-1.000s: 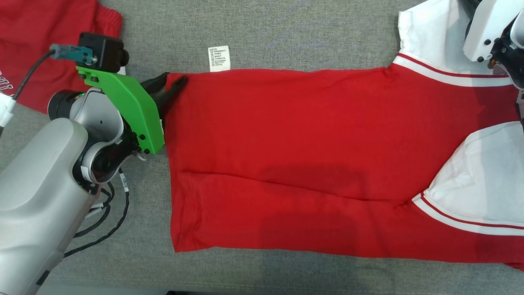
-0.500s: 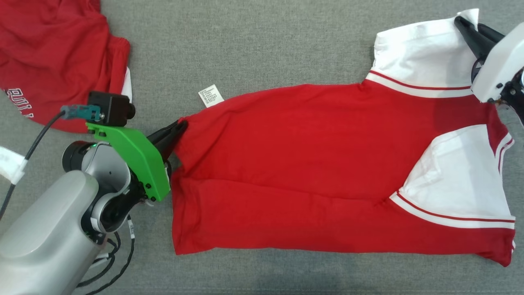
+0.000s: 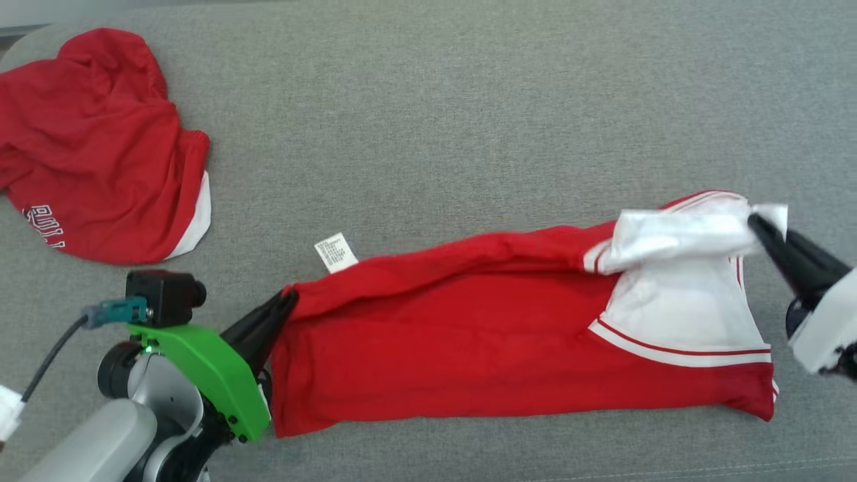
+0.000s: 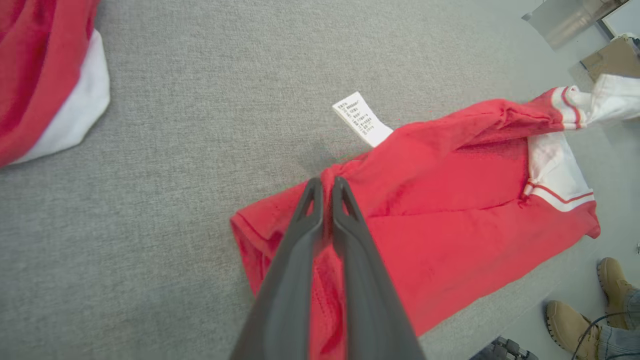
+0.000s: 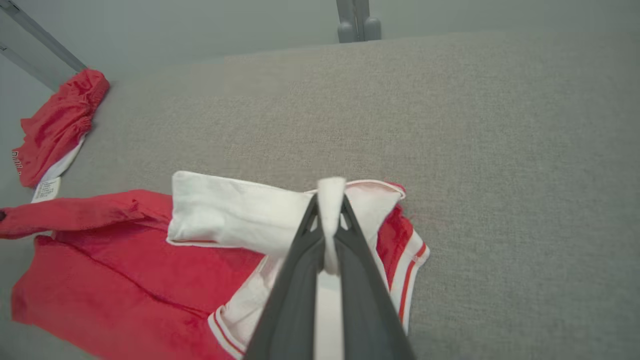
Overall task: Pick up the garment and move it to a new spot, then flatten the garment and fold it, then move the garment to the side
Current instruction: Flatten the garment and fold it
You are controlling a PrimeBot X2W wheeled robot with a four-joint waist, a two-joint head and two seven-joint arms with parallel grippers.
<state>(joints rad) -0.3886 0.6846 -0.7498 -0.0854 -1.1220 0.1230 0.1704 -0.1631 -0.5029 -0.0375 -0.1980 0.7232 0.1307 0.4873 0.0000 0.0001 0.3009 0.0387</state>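
on garment [image 3: 469, 348]: left hand [image 3: 289, 295], right hand [image 3: 754, 222], clamped

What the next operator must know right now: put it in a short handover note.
Left gripper: shut on the hem corner of the red garment.
Right gripper: shut on its white sleeve.
Garment: stretched between the two, held edge raised, the rest lying on the grey surface. A second red garment lies at the far left.
Done: both ends gripped; a first fold seems begun.
Left: finish the fold, smooth it, move it aside.
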